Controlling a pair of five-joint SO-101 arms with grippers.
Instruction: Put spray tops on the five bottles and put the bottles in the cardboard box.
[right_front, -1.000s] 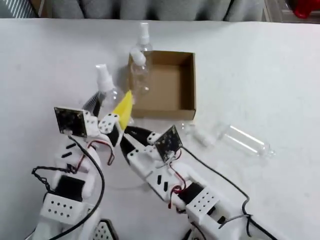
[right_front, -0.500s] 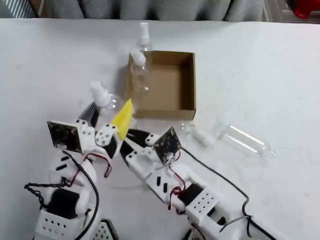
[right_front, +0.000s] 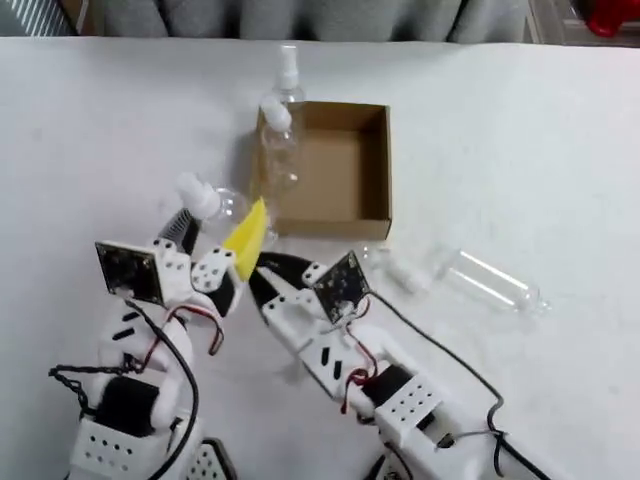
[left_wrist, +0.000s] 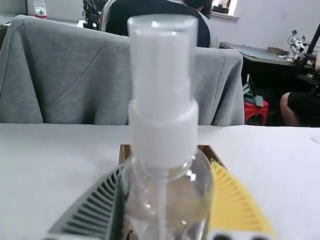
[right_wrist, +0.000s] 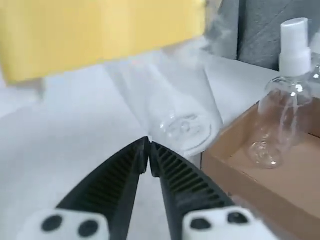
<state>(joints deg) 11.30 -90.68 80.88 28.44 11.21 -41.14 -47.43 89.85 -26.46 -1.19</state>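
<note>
My left gripper (right_front: 222, 212) is shut on a clear bottle (right_front: 218, 203) with a white spray top (left_wrist: 161, 90), tilted to the left. The bottle sits between the gripper's grey finger (left_wrist: 95, 215) and yellow finger (left_wrist: 235, 205), left of the cardboard box (right_front: 372, 170). My right gripper (right_front: 258, 262), black, is shut on nothing just below the held bottle (right_wrist: 180, 112); its tips (right_wrist: 150, 145) point at the bottle's base. A capped bottle (right_front: 278, 150) stands in the box's far left corner (right_wrist: 277, 120). A second capped bottle (right_front: 287, 80) stands inside the box, along its left side.
An uncapped clear bottle (right_front: 492, 281) lies on its side on the white table, right of the box. A loose spray top (right_front: 398, 268) lies between it and my right arm. Grey cloth hangs behind the table's far edge.
My left gripper drew back toward the near left, tilting the bottle leftwards. The right gripper stayed shut and shifted slightly.
</note>
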